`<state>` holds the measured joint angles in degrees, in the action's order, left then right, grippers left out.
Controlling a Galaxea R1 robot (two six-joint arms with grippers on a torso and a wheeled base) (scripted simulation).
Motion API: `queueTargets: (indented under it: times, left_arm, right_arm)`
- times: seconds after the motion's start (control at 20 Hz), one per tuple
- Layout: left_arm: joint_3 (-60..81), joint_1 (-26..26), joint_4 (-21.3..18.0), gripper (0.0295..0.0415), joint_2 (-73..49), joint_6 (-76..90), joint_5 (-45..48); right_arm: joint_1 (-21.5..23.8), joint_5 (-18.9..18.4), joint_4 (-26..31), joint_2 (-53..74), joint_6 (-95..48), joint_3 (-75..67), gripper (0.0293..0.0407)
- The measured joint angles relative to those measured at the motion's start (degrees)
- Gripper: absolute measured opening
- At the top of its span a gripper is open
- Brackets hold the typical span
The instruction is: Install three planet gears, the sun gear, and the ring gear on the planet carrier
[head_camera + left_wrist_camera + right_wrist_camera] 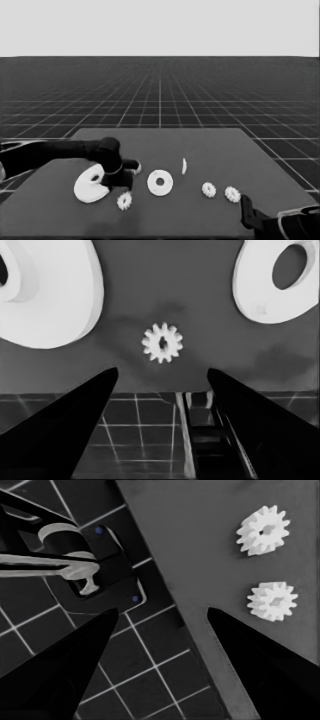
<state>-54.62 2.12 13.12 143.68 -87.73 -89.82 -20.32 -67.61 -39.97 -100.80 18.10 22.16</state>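
My left gripper (123,184) hangs open over the table's left part, between the larger round part (89,186) and the smaller round part (160,182). Nothing is between its fingers. A small gear (124,200) lies just in front of it on the table. In the left wrist view that gear (162,342) sits beyond the open gripper (162,371), flanked by the larger round part (50,295) and the smaller round part (270,290). A second gear (136,167) peeks out behind the gripper. Two more gears (209,189) (232,194) lie to the right. I cannot tell which gear is the sun gear.
A thin white piece (184,166) stands right of the smaller round part. My right gripper (246,207) is parked at the lower right corner, open (162,611), with two gears (263,530) (272,601) near that table corner. Dark machinery (75,565) shows past the table's edge.
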Motion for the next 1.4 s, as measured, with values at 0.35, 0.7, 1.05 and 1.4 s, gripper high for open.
queueTargets:
  times: [0.35, 0.7, 1.05, 1.4]
  left_arm:
    - [-8.8, 13.6, 12.7, 0.0385, 2.0, 5.0, 3.2]
    - [-9.1, 13.9, 13.0, 0.0312, 2.1, 5.2, 3.4]
    - [-4.7, 9.4, 8.1, 0.0313, 0.9, 2.6, 1.3]
    - [-1.1, 0.2, -0.4, 0.0312, 0.2, -0.1, 0.2]
  right_arm:
    - [0.0, 0.0, 0.0, 0.0, 0.0, 0.0, 0.0385]
    - [0.0, 0.0, 0.0, 0.0, 0.0, 0.0, 0.0385]
    - [0.0, 0.0, 0.0, 0.0, 0.0, 0.0, 0.0385]
    - [0.0, 0.0, 0.0, 0.0, 0.0, 0.0, 0.0385]
